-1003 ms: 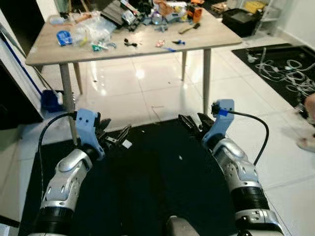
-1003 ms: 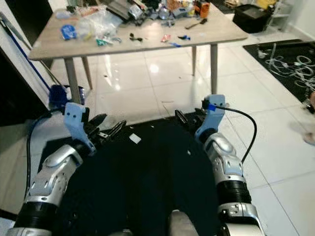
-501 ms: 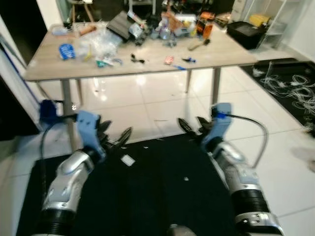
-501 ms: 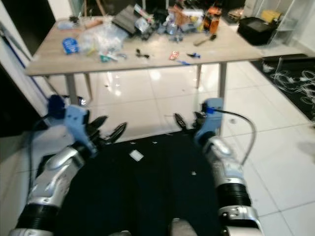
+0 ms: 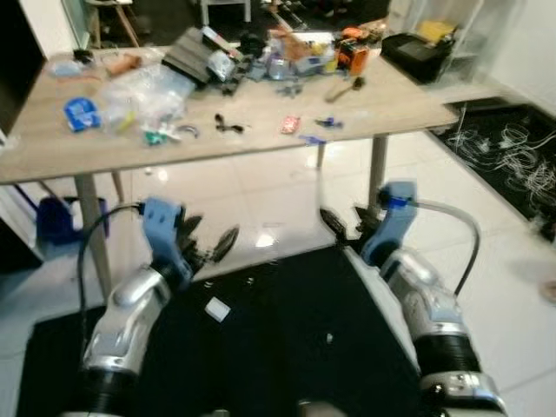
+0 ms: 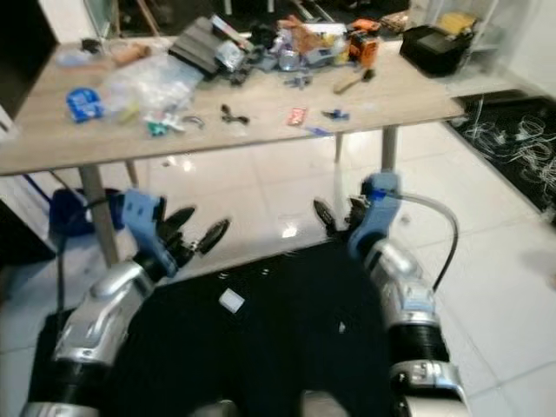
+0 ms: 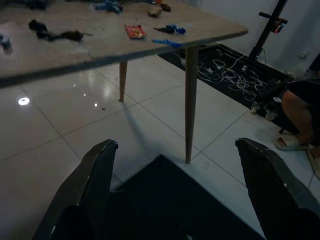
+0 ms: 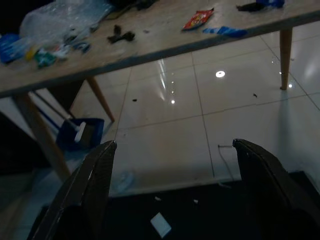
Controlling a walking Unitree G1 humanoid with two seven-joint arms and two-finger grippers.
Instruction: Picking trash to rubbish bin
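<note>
The left gripper [image 5: 211, 249] is held out in front of the robot at about the height of the table legs, its two black fingers [image 7: 85, 195] spread wide with nothing between them. The right gripper [image 5: 340, 228] is raised the same way on the other side, its fingers [image 8: 265, 185] also spread apart and empty. Both hover above the far edge of a black mat [image 5: 287, 347] that covers the floor under the arms.

The nearest piece of trash is a small white scrap [image 5: 217, 308] lying flat on the mat. It sits below and just toward the robot from the left gripper, not touched by it, and lies well apart from the right gripper. A few smaller pale flecks [image 5: 328, 337] dot the mat between the two arms.

Beyond the mat is glossy white tile floor [image 5: 261, 195] and then a wooden table [image 5: 261, 130] on slim legs. Its top is littered: a red wrapper [image 5: 289, 124], a small blue item [image 5: 328, 122] beside it, a black tangle [image 5: 228, 126], a clear plastic bag [image 5: 143, 87], a blue packet [image 5: 78, 111], and a heap of tools and boxes [image 5: 278, 52] along the far edge. A blue dustpan-like object [image 5: 56, 221] sits on the floor under the table at the left. At the right, white cables [image 5: 504, 143] sprawl over a second dark mat. In the left wrist view a person's sandalled foot [image 7: 290, 144] rests on the tiles near those cables.
</note>
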